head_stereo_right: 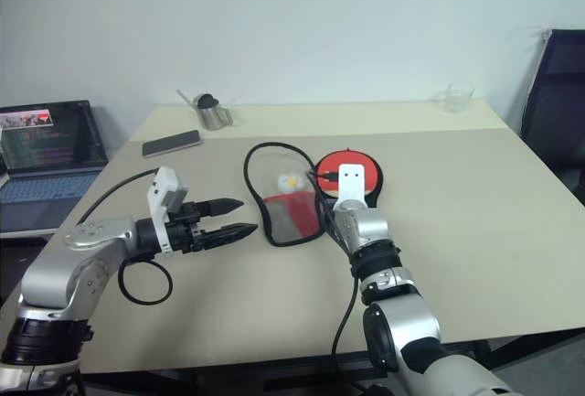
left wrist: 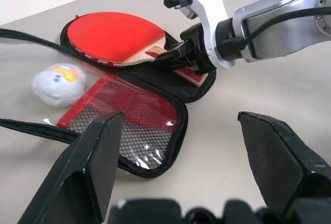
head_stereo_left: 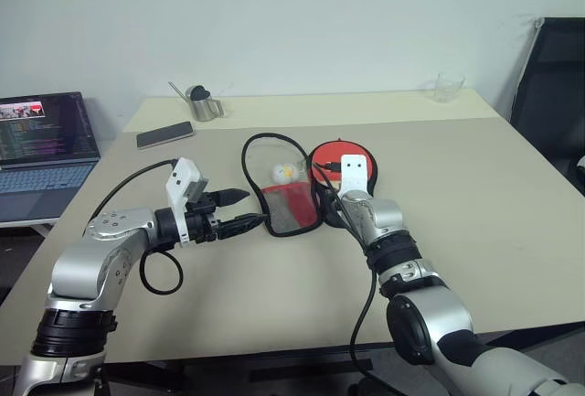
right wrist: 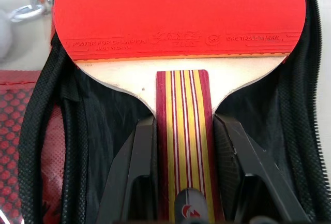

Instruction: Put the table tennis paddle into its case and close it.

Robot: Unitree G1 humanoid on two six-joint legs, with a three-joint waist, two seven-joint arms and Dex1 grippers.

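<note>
Overhanging case [left wrist: 155, 146] rim: paddle [left wrist: 114, 38] handle

The rigid red table tennis paddle [left wrist: 114, 36] lies inside the open soft red-and-black zippered case [left wrist: 155, 131] mid-table, with the case's flap folded out to its left. A small white ball charm [head_stereo_left: 281, 173] sits on that flap's far end. A dark flat smartphone [head_stereo_left: 165, 134] and a small metal pot [head_stereo_left: 203, 103] are behind-left, a clear glass cup [head_stereo_left: 449, 87] far right.
</note>
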